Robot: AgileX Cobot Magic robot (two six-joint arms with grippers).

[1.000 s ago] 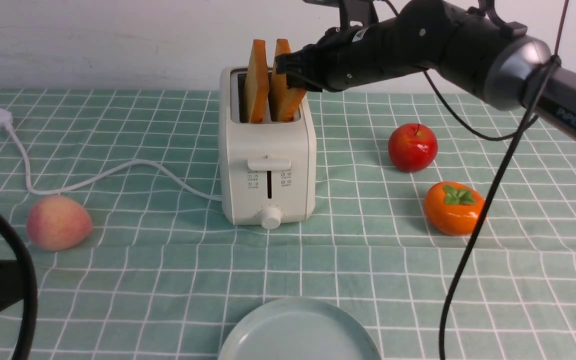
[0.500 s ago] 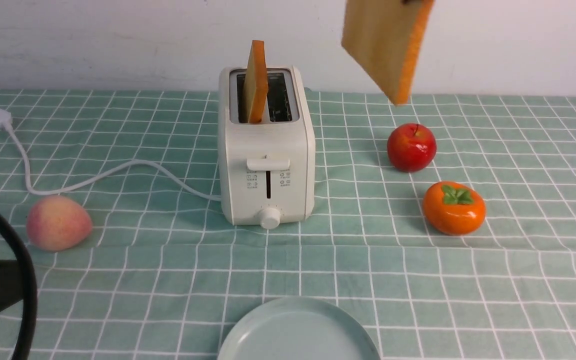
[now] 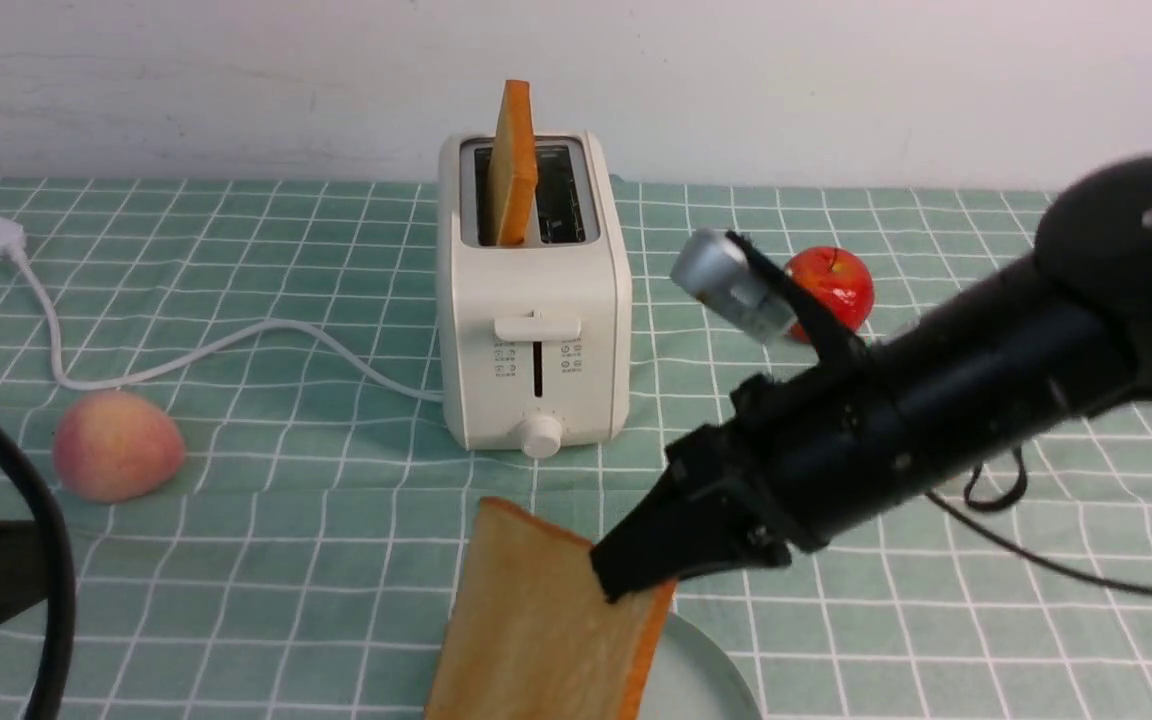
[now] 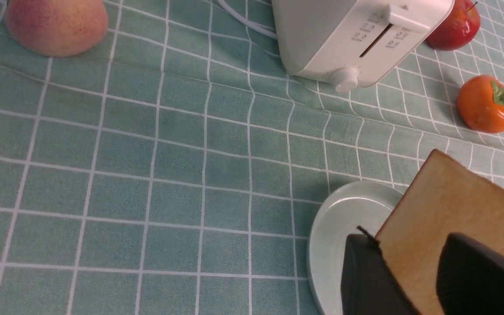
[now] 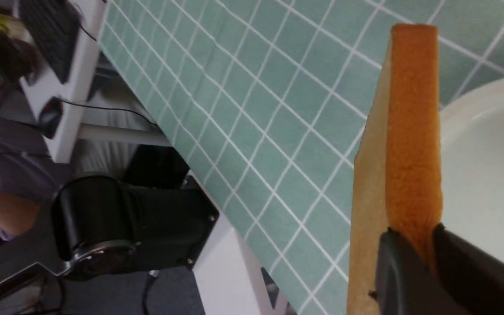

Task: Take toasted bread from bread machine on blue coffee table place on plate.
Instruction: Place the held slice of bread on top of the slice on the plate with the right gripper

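Right gripper (image 3: 628, 578): jaws closed tight on one corner of a slice of toast (image 3: 536, 625), pinching it across its thickness. The grip takes the crust edge only, and most of the slice hangs free beyond the fingertips (image 5: 394, 262), tilted.

Directly under the jaws: the plate (image 3: 701, 675), largely hidden by the slice. From the right wrist view, the crust runs about along the plate's rim and the toast's face leans out over the table (image 3: 286, 560). Whether the low edge touches anything is out of view.

Further out, beyond the gripper toward the wall: the toaster (image 3: 536, 330), second slice (image 3: 513, 160) upright in one slot, other slot empty. An apple (image 3: 836, 285) sits behind the arm. Well off to the gripper's far side lies a peach (image 3: 116, 445).

Left gripper (image 4: 405, 238): jaws part-way apart on nothing, parked aside.

Risks, as I judge them:
- Corner hold, so the slice may swing or slip.
- Let go here, it may tip over the rim onto the cloth.
- Pressing down could skid the plate.
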